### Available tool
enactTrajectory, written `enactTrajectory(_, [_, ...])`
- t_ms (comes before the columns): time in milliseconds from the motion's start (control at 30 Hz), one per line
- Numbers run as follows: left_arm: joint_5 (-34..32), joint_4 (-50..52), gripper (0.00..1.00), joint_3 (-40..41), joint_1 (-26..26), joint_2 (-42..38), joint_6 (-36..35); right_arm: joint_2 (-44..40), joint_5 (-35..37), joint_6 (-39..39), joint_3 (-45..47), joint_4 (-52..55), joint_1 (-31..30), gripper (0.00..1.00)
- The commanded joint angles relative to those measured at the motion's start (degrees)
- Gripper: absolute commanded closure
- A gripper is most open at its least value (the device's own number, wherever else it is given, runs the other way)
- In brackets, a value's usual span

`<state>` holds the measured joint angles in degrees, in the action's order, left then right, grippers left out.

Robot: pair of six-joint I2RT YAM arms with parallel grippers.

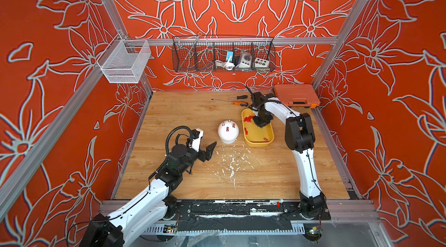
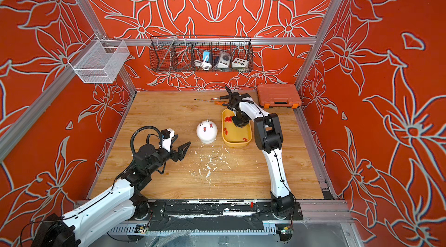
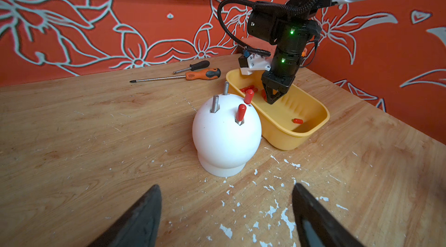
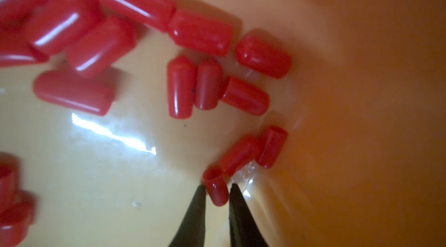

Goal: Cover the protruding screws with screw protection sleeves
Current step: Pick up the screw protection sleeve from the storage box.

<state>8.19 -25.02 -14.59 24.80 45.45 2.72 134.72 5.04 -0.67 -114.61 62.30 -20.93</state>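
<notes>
Over the yellow tray (image 1: 257, 144), my right arm bends steeply down, its right pincer (image 4: 217, 186) narrowly parted astride one red sleeve (image 4: 216, 194) lying on the tray floor; whether it grips, I cannot tell. Left pincer (image 3: 226, 188) hovers wide open and empty near the white dome (image 3: 224, 137) on the desk (image 3: 72, 125). Protruding screws (image 3: 214, 104) atop the dome: two bare, two red-capped.

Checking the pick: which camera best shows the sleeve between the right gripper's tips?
Right wrist view: the sleeve lies close up at the tips of the right gripper. Left wrist view: too small to single out. Both top views: hidden under the gripper.
</notes>
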Motion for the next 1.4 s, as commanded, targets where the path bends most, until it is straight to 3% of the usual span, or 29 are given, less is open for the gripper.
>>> enactTrajectory(0, [-0.1,-0.1,0.18,0.4,0.0,-0.9,-0.7,2.4,-1.4,-0.1,-1.4,2.1,-0.1,0.85])
enactTrajectory(333, [-0.3,-0.2,0.18,0.5,0.0,-1.0,-0.5,-2.2,-2.9,0.7,1.4,-0.8,-0.1,0.98])
enactTrajectory(433, [-0.3,-0.5,0.18,0.5,0.0,-0.6,-0.5,-7.2,-4.5,1.3,5.8,-4.7,-0.1,1.0])
enactTrajectory(567, [-0.5,-0.3,0.18,0.6,0.0,-0.8,-0.5,-17.3,-7.3,1.8,18.2,-13.3,0.1,1.0])
enactTrajectory(767, [0.8,-1.6,0.18,0.9,0.0,-0.5,-0.4,-26.8,-15.1,2.7,28.4,-20.7,0.2,1.0])
enactTrajectory(933, [4.7,-3.5,0.19,1.6,0.0,-0.8,-0.9,-34.9,-26.4,4.3,37.3,-29.0,0.0,1.0])
enactTrajectory(1000, [4.4,-3.2,0.2,1.4,0.0,-0.5,-0.6,-36.8,-20.2,2.1,39.4,-30.5,0.1,1.0])
enactTrajectory(1067, [4.2,-2.8,0.21,1.1,0.0,-0.1,-0.5,-36.2,-19.1,3.2,37.8,-28.7,0.7,1.0])
enactTrajectory(1233, [5.8,-3.7,0.22,1.1,0.0,0.5,-0.9,-38.7,-32.2,6.3,41.4,-35.3,0.1,1.0])
enactTrajectory(1367, [8.9,-5.1,0.23,1.7,0.0,-0.1,-1.0,-43.3,-48.0,11.2,46.3,-41.0,-1.3,1.0])
